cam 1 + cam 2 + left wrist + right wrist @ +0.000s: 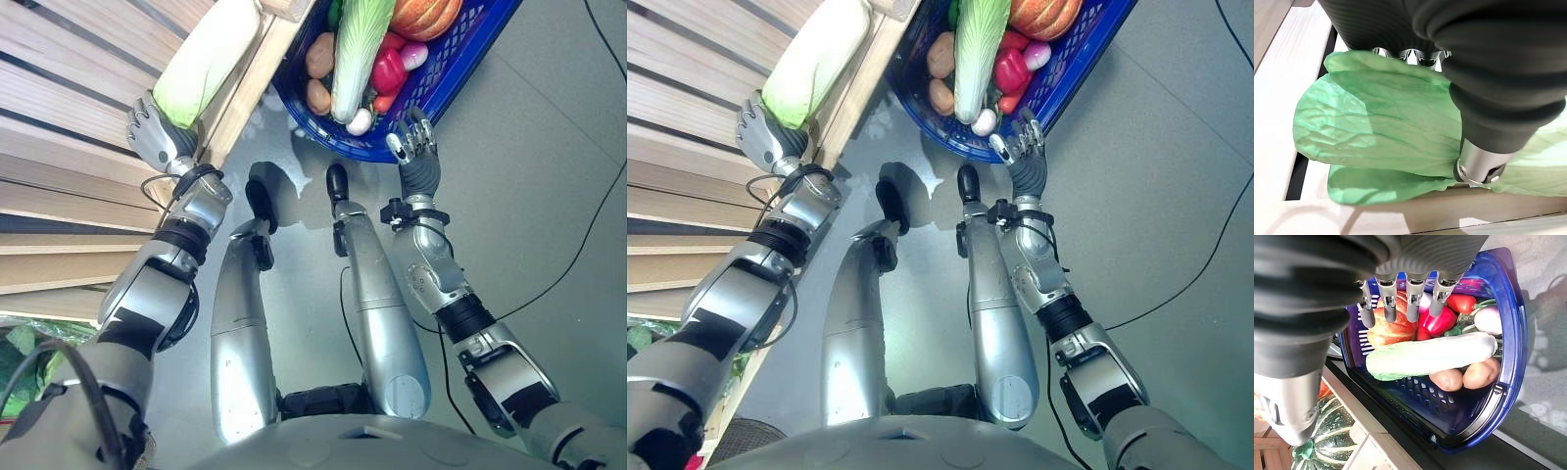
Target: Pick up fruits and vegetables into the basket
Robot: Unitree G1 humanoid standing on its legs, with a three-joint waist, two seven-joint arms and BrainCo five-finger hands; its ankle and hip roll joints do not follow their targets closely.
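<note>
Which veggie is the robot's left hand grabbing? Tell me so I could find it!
Look at the pale wooden slatted shelf beside the blue basket. On its edge lies a long cabbage with a white stalk and light green leaves, under the left hand. Its twin already lies inside the basket.

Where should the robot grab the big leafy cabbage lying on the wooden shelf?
Probably round the leafy end nearest the robot, from above. The cabbage lies flat across the slats, long and narrow enough to wrap. The left hand is already on that end.
</note>
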